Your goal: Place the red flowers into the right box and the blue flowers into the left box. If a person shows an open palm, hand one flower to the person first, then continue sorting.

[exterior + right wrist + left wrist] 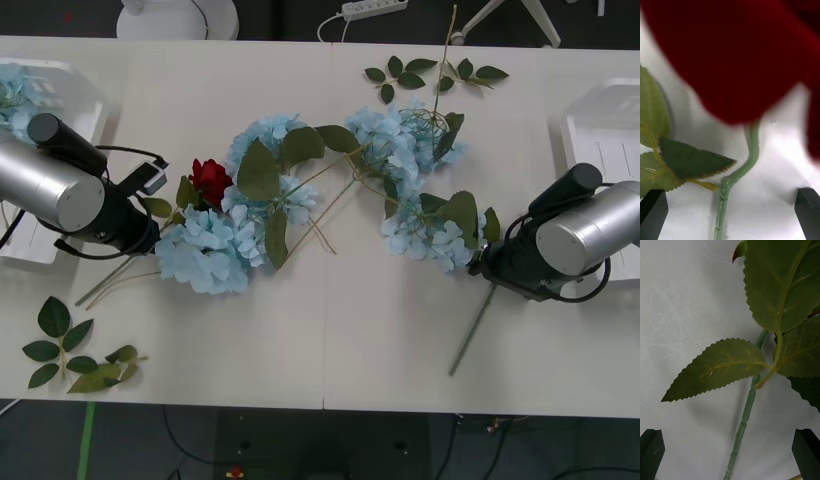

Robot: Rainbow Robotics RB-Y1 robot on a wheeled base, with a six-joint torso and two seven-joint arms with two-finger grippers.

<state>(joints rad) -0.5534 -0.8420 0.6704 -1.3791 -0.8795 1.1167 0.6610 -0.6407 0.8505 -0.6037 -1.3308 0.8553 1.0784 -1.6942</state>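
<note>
Between the spread black fingers of the right gripper (730, 210) runs the green stem (738, 176) of a red rose (733, 56), head just beyond the jaws; nothing is clamped. The left gripper (730, 452), jaws likewise apart, straddles a second rose stem (747, 414) with serrated leaves (715, 371). Blue hydrangeas (210, 250) lie between the arms; the left box (85, 100) and right box (600, 125) sit outboard.

I see pale sky-blue flower heads (210, 250) with dark green leaves at the centre of the cream table (380, 330), and one deep-red rose (211, 180) left of centre. Both white trays (600, 125) sit at the frame's edges. My wrist views show black fingertips (653, 210) and a light green ribbed stem (743, 423).
</note>
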